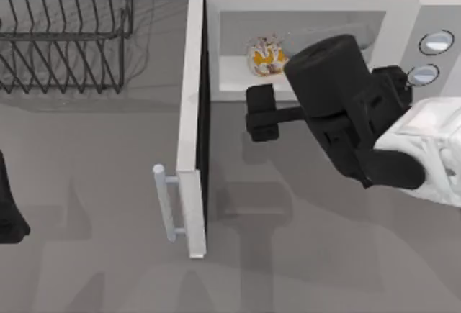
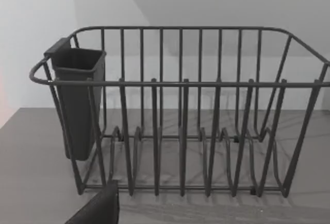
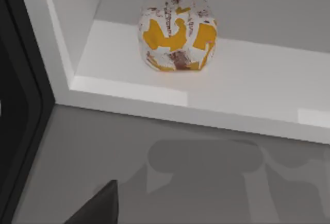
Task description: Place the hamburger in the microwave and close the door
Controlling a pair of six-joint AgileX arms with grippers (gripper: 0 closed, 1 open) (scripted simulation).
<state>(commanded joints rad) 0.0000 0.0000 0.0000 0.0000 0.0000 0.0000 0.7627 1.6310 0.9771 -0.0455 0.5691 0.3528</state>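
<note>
The hamburger (image 1: 265,55) (image 3: 177,32), a mottled orange and white lump, rests on the floor of the microwave (image 1: 403,18) cavity near its left side. The door (image 1: 193,111) stands swung open toward the table's front, its dark inner face (image 3: 15,105) facing the cavity and its bar handle (image 1: 167,205) on the outside. My right gripper (image 1: 253,114) hovers just in front of the cavity opening, open, holding nothing and clear of the hamburger. My left arm (image 1: 7,212) sits parked at the table's left edge.
A black wire rack (image 1: 65,32) (image 2: 180,121) with a dark cup holder (image 2: 77,100) stands at the back left. Two round knobs (image 1: 437,42) sit on the microwave's right panel. Bare grey table lies between the door and the rack.
</note>
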